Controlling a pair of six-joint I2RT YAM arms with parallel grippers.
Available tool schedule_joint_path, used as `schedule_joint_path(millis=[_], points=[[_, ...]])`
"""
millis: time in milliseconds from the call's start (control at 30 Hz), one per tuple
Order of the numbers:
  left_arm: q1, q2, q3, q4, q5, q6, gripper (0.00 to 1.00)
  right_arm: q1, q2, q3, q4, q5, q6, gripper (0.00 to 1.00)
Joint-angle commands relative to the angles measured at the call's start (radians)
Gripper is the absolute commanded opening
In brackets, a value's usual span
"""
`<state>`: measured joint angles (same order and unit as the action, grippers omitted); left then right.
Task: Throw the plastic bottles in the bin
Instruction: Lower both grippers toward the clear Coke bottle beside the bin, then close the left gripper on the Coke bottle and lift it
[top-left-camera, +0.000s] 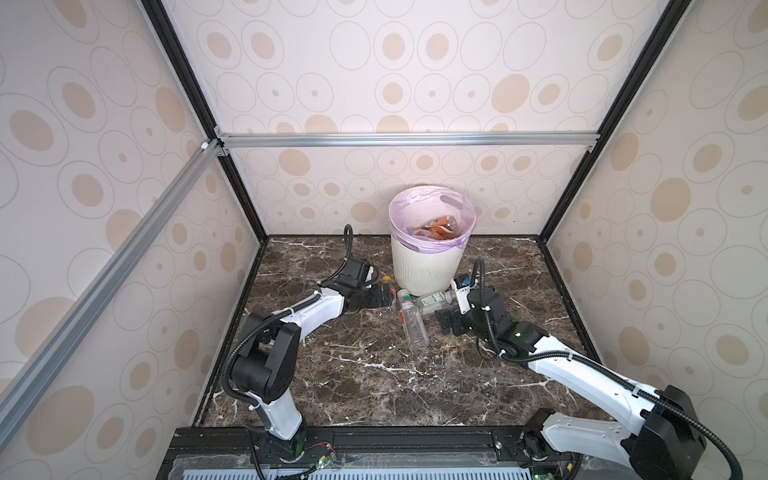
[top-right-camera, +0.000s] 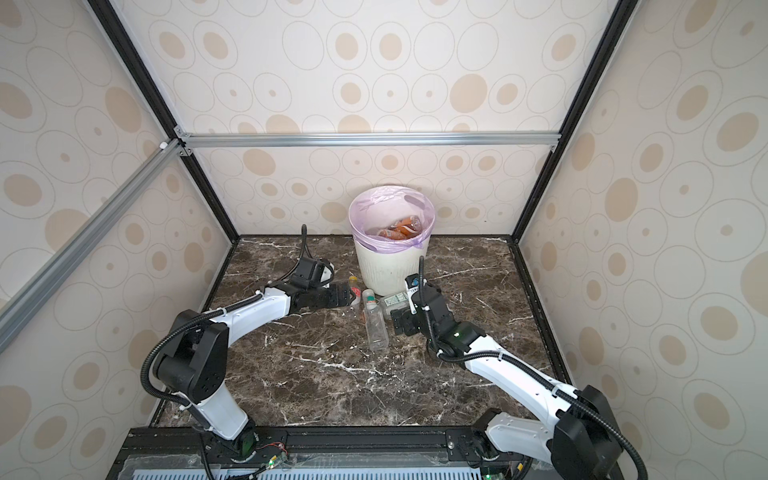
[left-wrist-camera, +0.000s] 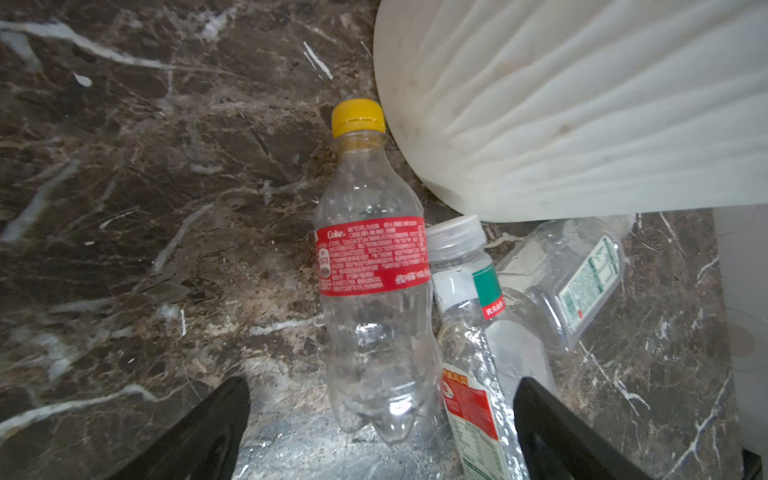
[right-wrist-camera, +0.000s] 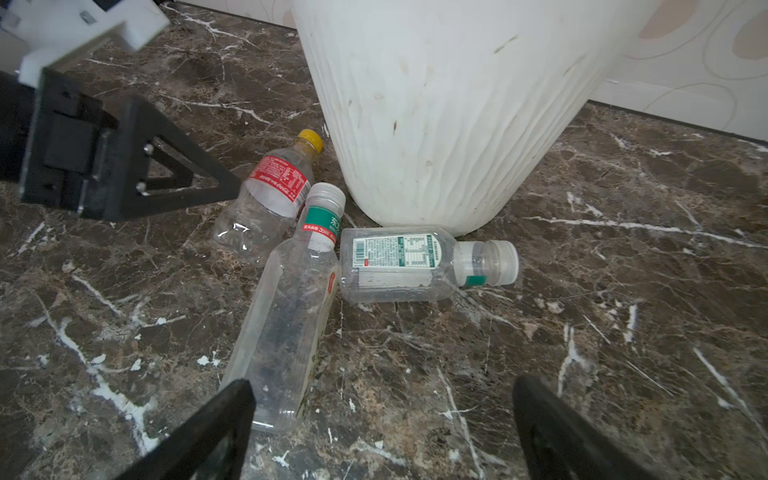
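Three clear bottles lie on the table at the foot of the bin, with both grippers spread open beside them.

In both top views the bin (top-left-camera: 428, 270) stands at centre frame against the back wall (top-left-camera: 415, 183) on the dark marble table (top-left-camera: 374, 374), with orange-brown bottles (top-left-camera: 436, 230) inside its lilac liner (top-left-camera: 415, 203). Just below it in the frame, the red-label bottle (left-wrist-camera: 374, 257) with a yellow cap lies at the bin's lower left. The long bottle (right-wrist-camera: 291, 316) points down the frame, its white-capped neck between the other two. The short bottle (right-wrist-camera: 407, 262) lies crosswise just beside the bin's base. The left gripper (left-wrist-camera: 382, 386) reaches in from the left of centre, fingers apart, with the red-label bottle's base between them but not clamped. The right gripper (right-wrist-camera: 382, 386) hovers just right of the long bottle, fingers apart and holding nothing.
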<state>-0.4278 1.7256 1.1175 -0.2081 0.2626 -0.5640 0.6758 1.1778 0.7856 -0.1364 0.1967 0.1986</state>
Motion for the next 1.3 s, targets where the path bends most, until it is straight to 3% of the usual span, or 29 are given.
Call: schedule_joint_path(millis=[0, 700, 900, 1100, 1267], points=[[-0.011, 0.0, -0.013, 0.053, -0.029, -0.025, 0.99, 0.036, 0.027, -0.031, 0.087, -0.02, 0.057, 0.99], [-0.023, 0.164, 0.088, 0.021, -0.083, -0.054, 0.98, 0.085, 0.062, -0.078, 0.155, 0.003, 0.098, 1.0], [-0.023, 0.182, 0.092, 0.014, -0.087, -0.057, 0.87, 0.085, 0.06, -0.079, 0.157, 0.018, 0.098, 0.99], [-0.024, 0.168, 0.044, 0.069, -0.058, -0.077, 0.67, 0.084, 0.062, -0.077, 0.156, 0.021, 0.098, 1.0], [-0.024, 0.152, 0.016, 0.079, -0.058, -0.08, 0.59, 0.086, 0.057, -0.08, 0.156, 0.017, 0.103, 1.0]])
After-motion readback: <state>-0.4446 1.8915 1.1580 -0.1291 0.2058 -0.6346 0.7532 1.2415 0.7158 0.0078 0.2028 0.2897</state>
